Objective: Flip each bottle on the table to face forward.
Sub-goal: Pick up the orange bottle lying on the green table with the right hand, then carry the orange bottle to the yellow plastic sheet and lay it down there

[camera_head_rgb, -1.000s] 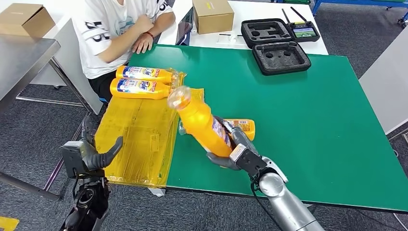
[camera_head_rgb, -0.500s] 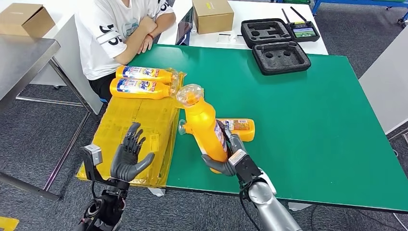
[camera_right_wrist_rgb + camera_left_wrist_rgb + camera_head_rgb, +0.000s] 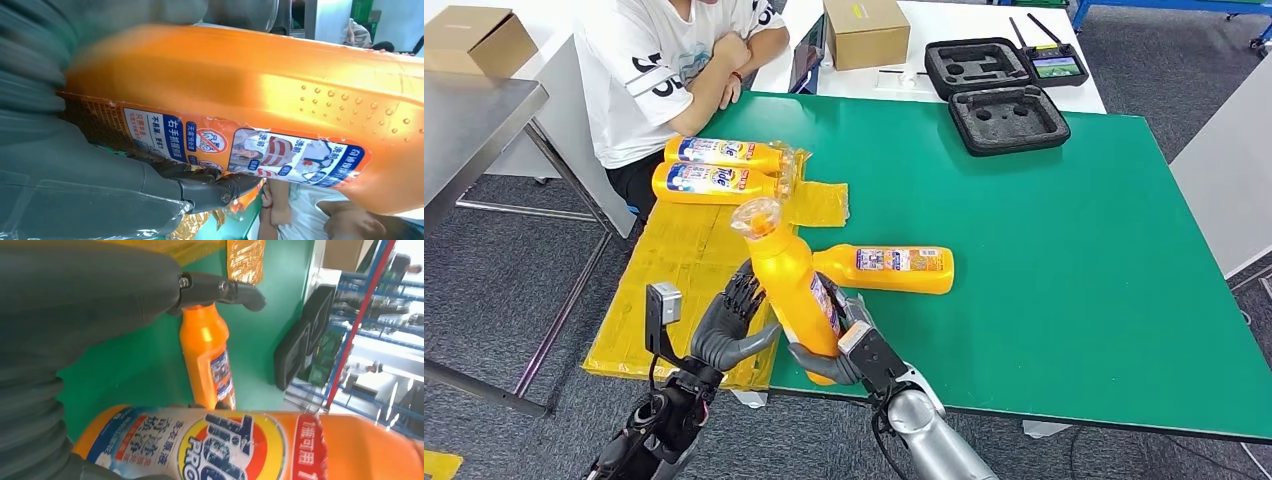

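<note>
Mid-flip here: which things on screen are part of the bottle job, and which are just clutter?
Job:
- held bottle, gripped by right hand, left hand beside it
- bottle lying on green table
- two bottles on yellow sheet

Clutter:
- cardboard box
- open black foam case
- seated person

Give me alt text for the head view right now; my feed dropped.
The right hand grips a tilted orange plastic detergent bottle at the green table's near edge, with the left hand beside it. Another bottle lies behind; two more lie on yellow sheeting near a seated person.
</note>
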Tool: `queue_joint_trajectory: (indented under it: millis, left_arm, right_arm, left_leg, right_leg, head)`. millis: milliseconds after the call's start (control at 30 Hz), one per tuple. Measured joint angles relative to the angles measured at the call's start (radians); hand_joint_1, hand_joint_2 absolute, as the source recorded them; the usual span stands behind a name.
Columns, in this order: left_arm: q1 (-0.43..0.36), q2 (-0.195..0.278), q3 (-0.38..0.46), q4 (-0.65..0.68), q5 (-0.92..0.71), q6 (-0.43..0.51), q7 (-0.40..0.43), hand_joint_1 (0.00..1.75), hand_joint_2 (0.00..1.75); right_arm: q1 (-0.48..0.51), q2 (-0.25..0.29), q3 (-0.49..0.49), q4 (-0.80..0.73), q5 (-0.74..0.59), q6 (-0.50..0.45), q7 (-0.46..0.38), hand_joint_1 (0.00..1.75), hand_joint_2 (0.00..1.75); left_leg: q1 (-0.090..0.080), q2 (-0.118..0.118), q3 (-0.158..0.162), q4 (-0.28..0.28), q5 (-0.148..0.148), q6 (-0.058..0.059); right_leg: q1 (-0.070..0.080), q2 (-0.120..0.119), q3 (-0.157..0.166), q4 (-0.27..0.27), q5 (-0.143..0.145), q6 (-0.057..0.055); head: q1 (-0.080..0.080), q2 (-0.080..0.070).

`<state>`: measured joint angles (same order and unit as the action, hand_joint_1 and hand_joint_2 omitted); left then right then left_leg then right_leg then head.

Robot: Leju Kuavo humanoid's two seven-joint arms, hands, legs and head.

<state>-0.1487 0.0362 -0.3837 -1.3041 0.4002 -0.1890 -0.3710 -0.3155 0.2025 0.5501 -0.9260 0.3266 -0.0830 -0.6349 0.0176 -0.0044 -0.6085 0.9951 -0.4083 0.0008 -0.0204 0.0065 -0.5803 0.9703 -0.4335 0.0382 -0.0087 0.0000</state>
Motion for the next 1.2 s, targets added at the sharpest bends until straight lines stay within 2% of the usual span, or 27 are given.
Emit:
queue_joint_trajectory:
  millis: [500, 1200]
  left_arm:
    - [-0.046, 0.003, -0.007, 0.084, 0.039, -0.040, -0.013, 0.00, 1.75]
    - [-0.025, 0.020, 0.036, -0.031, 0.048, -0.047, -0.006, 0.00, 1.75]
  right_arm:
    - [-0.044, 0.014, 0.020, 0.074, 0.013, 0.004, 0.012, 1.75, 1.75]
    - [-0.039, 0.023, 0.019, 0.100, 0.049, 0.006, 0.066, 1.75, 1.75]
  left_leg:
    - [0.000, 0.000, 0.000, 0.000, 0.000, 0.000]
    - [0.000, 0.000, 0.000, 0.000, 0.000, 0.000]
  right_leg:
    - [0.000, 0.000, 0.000, 0.000, 0.000, 0.000]
    - [0.000, 0.000, 0.000, 0.000, 0.000, 0.000]
  head:
    - [0.000, 0.000]
    - [0.000, 0.000]
